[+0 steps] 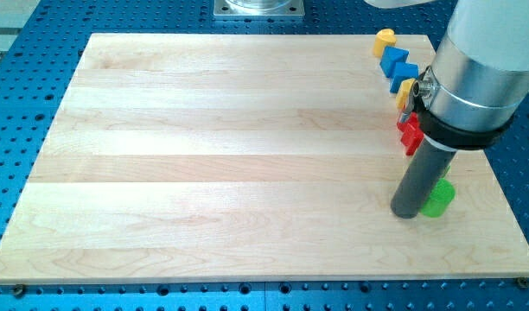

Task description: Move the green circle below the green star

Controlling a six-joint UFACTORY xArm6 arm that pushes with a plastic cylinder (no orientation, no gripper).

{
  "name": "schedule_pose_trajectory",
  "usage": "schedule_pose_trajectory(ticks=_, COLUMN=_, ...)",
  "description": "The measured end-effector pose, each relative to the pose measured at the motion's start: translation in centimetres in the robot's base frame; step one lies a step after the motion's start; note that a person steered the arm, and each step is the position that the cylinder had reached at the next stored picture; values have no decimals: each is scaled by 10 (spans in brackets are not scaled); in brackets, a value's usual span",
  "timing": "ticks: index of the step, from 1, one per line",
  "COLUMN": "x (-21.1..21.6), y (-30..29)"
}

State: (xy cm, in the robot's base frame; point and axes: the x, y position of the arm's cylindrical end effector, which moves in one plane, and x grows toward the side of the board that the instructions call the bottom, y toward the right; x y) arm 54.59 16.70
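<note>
The green circle (438, 199) is a small green cylinder near the view's right edge of the wooden board (230, 147), in its lower part. My tip (406, 213) rests on the board just left of the green circle, touching or nearly touching it. I cannot see the green star; the arm's body may hide it.
Along the board's upper right stand a yellow block (384, 40), two blue blocks (391, 57) (404, 72), another yellow block (405, 90) and a red block (410, 134), partly hidden by the arm. The board's right edge is close to the green circle.
</note>
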Motion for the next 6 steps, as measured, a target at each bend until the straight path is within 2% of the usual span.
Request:
schedule_pose_trajectory(ticks=1, x=27, y=-35)
schedule_pose_trajectory(ticks=3, x=-38, y=-57)
schedule_pose_trajectory(ticks=6, x=-50, y=-57)
